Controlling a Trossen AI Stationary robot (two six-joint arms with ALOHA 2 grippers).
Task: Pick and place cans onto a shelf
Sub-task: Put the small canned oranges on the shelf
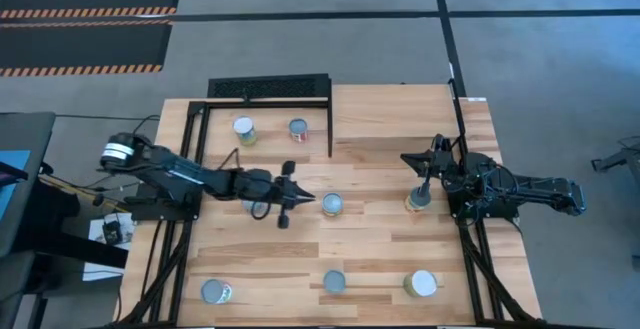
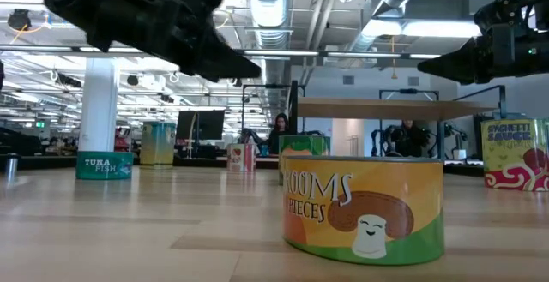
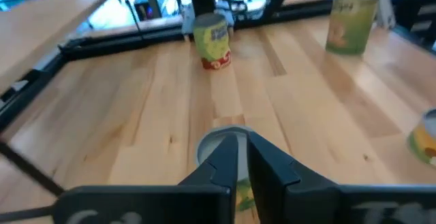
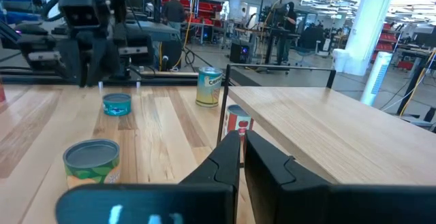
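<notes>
near the table's middle sits a short can [image 1: 331, 205] with a silvery round top and a yellow-green label; the left gripper [image 1: 300, 199] hovers just beside it, fingers drawn nearly together with only a thin slit between them, holding nothing. from the left wrist view that can [image 3: 219, 146] shows just past the fingertips. the right gripper [image 1: 418, 163] hangs near the table's right side, close to a taller can [image 1: 417, 201] with a yellow and red label, its fingers likewise almost closed and empty. two cans stand beside the light wood shelf [image 1: 395, 109] at the back: one yellow-labelled [image 1: 244, 129], one with a red label [image 1: 298, 128]. three more stand along the front edge: a grey-topped one [image 1: 214, 291], a low teal one [image 1: 334, 282] and a pale-topped green one [image 1: 421, 284]. in the low view the nearest tin [image 2: 364, 207] bears a cartoon mushroom on yellow and green.
</notes>
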